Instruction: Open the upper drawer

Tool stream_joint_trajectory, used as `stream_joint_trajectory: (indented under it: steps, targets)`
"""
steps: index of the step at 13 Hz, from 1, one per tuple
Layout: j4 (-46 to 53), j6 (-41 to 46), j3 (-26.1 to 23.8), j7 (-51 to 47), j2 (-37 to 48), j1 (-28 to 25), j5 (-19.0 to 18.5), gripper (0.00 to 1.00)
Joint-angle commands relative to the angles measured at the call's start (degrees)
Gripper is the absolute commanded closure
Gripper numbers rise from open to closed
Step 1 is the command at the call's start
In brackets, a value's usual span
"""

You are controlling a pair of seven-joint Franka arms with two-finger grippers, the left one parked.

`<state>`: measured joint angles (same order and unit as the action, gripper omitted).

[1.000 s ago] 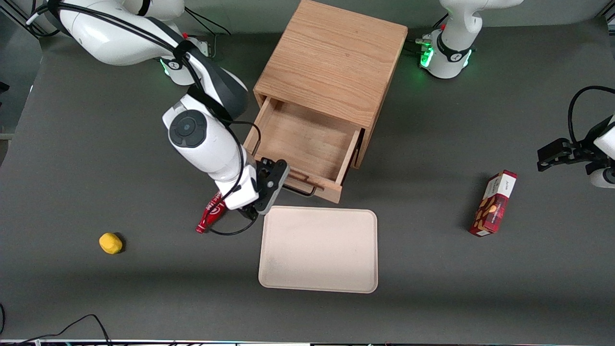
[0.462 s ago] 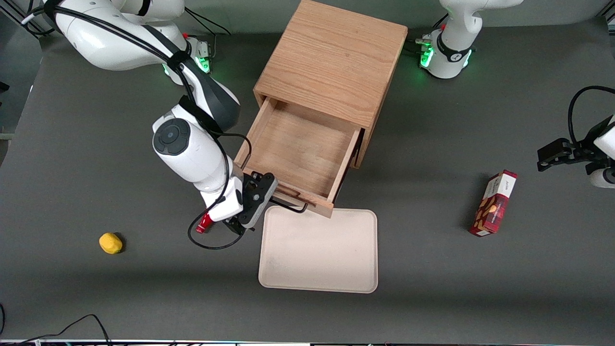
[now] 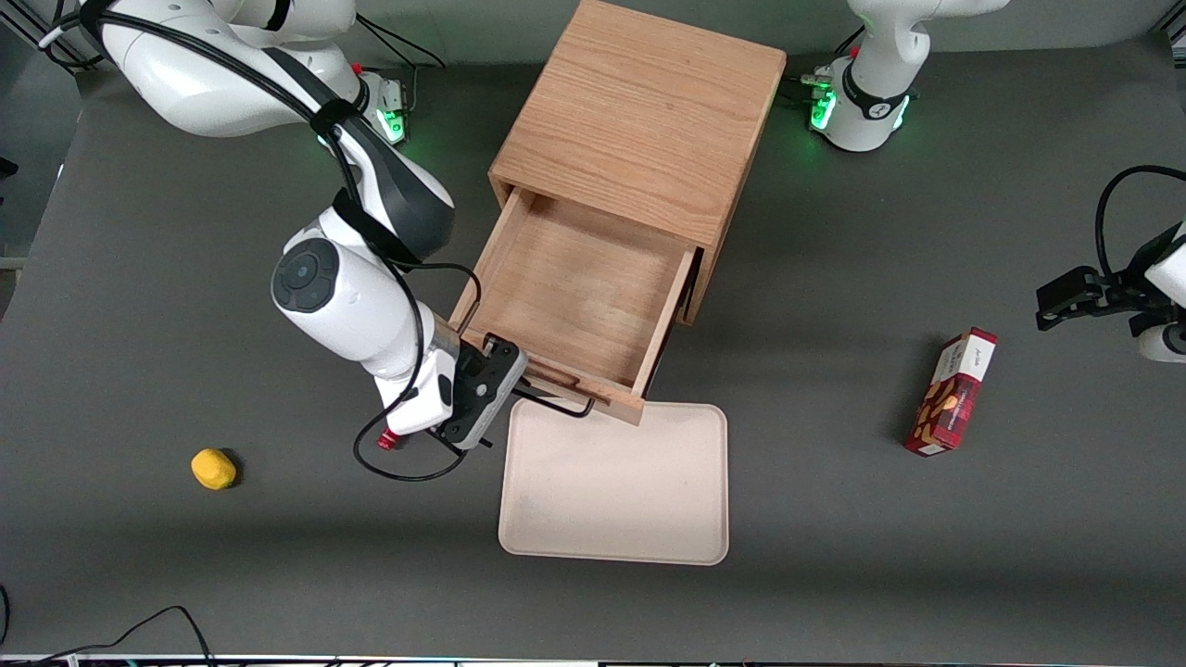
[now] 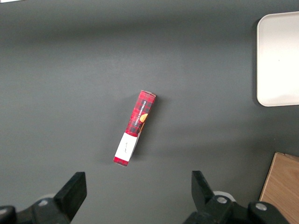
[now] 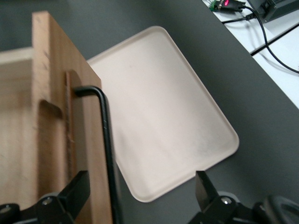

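The upper drawer (image 3: 574, 287) of the light oak cabinet (image 3: 639, 120) stands pulled far out, its inside empty. Its thin black wire handle (image 3: 556, 406) runs along the front panel, which overhangs the cabinet-side rim of the tray. My right gripper (image 3: 496, 394) is at the handle's end toward the working arm's end of the table. In the right wrist view the gripper (image 5: 140, 182) is open, its fingers (image 5: 78, 189) wide apart, with the handle (image 5: 106, 140) and the drawer front (image 5: 51, 116) between them. The bottom drawer is hidden.
A beige tray (image 3: 616, 482) lies on the table nearer the front camera than the cabinet, also in the right wrist view (image 5: 163, 116). A red box (image 3: 952, 391) lies toward the parked arm's end. A yellow object (image 3: 213, 468) and a mostly hidden red item (image 3: 387, 439) lie near the gripper.
The upper drawer has slid farther out toward the front camera, its front now over the tray's rim. My gripper moved with the handle, covering more of the red item.
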<state>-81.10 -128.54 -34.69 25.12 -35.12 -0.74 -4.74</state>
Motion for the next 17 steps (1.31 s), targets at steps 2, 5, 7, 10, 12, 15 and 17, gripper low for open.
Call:
stream_joint_trajectory:
  steps: [2,5,7,10,12,15,17]
  targets:
    - [2.6,2.9,0.5,-1.1,2.0,-0.1,8.1,0.00]
    - [1.0,11.4,5.6,-12.4,12.9,3.0,14.8,0.00]
    - [0.2,19.9,10.4,-23.2,19.5,4.9,14.1,0.00]
    - [-7.5,28.1,19.0,-26.6,29.5,7.1,13.5,0.00]
    - [-13.0,32.2,21.9,-29.0,35.2,8.9,12.8,0.00]
    - [-14.3,35.7,23.5,-29.2,37.7,10.4,6.9,0.00]
    - [-15.5,35.7,23.5,-31.5,38.5,10.6,6.1,0.00]
